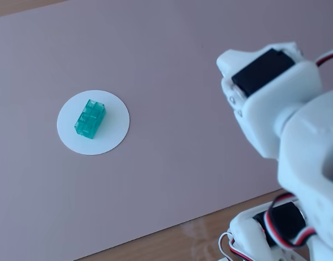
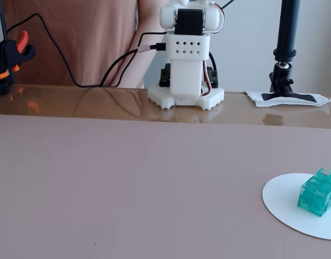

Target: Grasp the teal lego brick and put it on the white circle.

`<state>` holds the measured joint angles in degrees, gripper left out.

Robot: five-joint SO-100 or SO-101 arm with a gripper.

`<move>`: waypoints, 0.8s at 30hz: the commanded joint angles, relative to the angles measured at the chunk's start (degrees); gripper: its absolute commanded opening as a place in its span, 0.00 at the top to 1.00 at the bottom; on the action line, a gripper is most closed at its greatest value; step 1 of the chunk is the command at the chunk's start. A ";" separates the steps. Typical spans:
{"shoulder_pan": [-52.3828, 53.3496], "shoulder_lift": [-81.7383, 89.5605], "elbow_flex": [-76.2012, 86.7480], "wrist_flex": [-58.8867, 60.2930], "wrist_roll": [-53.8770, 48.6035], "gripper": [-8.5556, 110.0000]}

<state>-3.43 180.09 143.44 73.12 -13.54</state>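
Note:
The teal lego brick (image 1: 89, 118) (image 2: 317, 191) lies on the white circle (image 1: 113, 133) (image 2: 281, 200), roughly at its middle, studs up. Nothing touches it. The white arm is folded back over its base (image 2: 186, 94); its joints (image 1: 275, 109) show in both fixed views. The gripper itself is in frame in only one.
A pinkish mat (image 2: 127, 183) covers the table, with a glossy wooden strip (image 2: 73, 100) behind it. A black camera stand (image 2: 286, 48) rises at the back right, an orange-and-black clamp (image 2: 8, 56) at the far left. A person in a brown top (image 2: 73, 38) sits behind the arm.

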 commanded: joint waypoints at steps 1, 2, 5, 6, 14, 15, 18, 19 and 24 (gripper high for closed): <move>-0.70 3.60 5.80 -1.41 0.88 0.93; -0.79 4.66 7.56 -1.49 0.97 0.93; -0.88 7.91 12.66 -1.76 0.70 0.93; -0.62 8.53 14.06 -2.02 0.35 0.93; -0.79 12.22 24.08 -3.34 0.53 0.93; -0.88 12.22 25.14 -3.60 0.88 0.93; -1.76 12.22 28.39 -3.78 1.32 0.93; -2.02 12.22 29.62 -3.96 1.32 0.93; -1.76 12.22 31.11 -4.57 1.76 0.93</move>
<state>-4.92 191.87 174.55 69.26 -12.04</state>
